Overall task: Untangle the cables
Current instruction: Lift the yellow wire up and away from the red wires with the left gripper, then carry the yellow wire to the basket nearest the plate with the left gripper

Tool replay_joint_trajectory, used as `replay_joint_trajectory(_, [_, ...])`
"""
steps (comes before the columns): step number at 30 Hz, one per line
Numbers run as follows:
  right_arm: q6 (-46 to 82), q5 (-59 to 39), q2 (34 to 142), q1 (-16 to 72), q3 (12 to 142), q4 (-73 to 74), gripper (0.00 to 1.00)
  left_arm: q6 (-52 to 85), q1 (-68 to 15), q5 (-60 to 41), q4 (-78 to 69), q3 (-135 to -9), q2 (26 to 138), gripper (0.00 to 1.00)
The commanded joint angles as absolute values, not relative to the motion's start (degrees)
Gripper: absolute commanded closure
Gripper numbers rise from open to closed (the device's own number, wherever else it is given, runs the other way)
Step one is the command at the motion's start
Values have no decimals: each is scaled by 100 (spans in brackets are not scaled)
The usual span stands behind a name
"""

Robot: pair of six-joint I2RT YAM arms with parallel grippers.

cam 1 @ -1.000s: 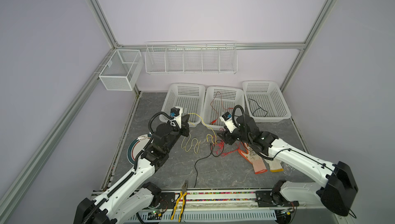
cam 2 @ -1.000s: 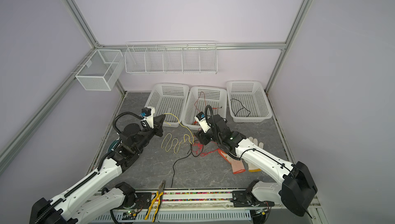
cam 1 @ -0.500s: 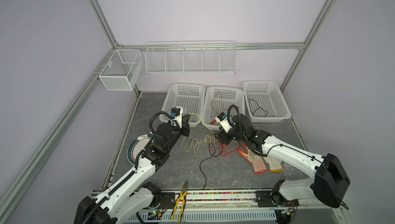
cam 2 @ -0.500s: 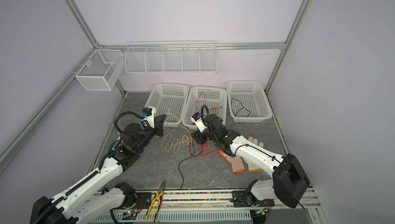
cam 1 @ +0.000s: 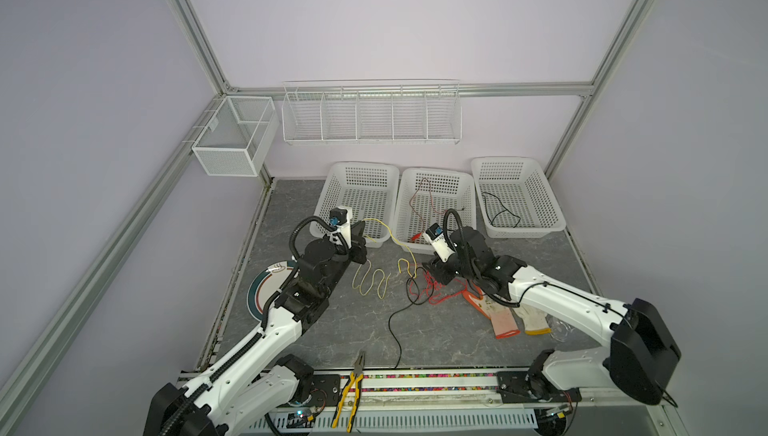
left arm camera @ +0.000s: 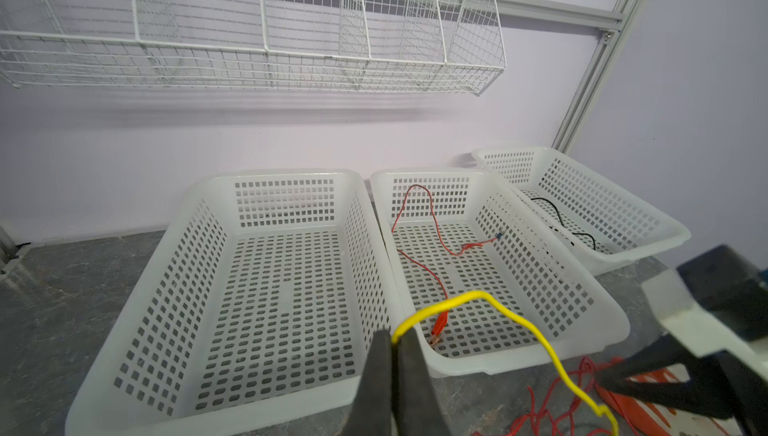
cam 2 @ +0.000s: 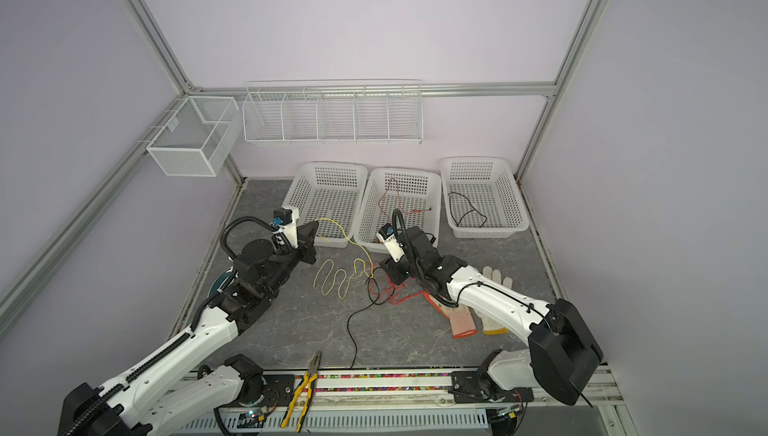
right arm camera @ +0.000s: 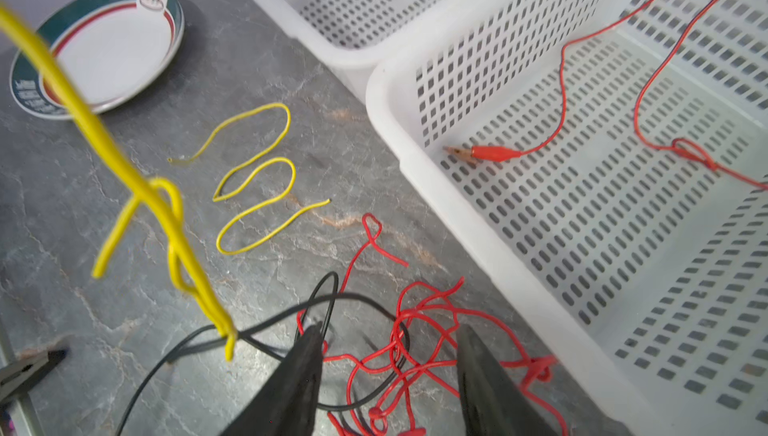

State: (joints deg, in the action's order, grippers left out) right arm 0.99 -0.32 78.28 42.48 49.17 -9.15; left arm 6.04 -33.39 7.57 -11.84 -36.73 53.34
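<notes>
The left gripper [left arm camera: 393,340], in front of and to the left of the middle basket [cam 1: 440,182], has its fingers pressed together on a yellow cable [left arm camera: 482,294]. That cable arcs down and hangs above a knot of red cable [cam 1: 432,292] and black cable [cam 1: 391,326] on the floor [cam 1: 332,330] just in front of that basket. The right gripper [right arm camera: 390,332] stands over the knot with its jaws spread, pinching nothing. A second yellow cable [cam 1: 370,284] lies loose left of the knot, and another red cable [right arm camera: 494,152] lies inside the basket.
</notes>
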Motion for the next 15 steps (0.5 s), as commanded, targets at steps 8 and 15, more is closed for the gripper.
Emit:
replay_joint_trajectory(8, [355, -266, 8639, 4241, 4704, 63, 46, 953, -3349, 486, -737, -4438, 4886, 100])
replay_joint_trajectory(15, [482, -82, 9213, 4207, 4837, 120, 52, 936, -3349, 605, -667, -4588, 4679, 100])
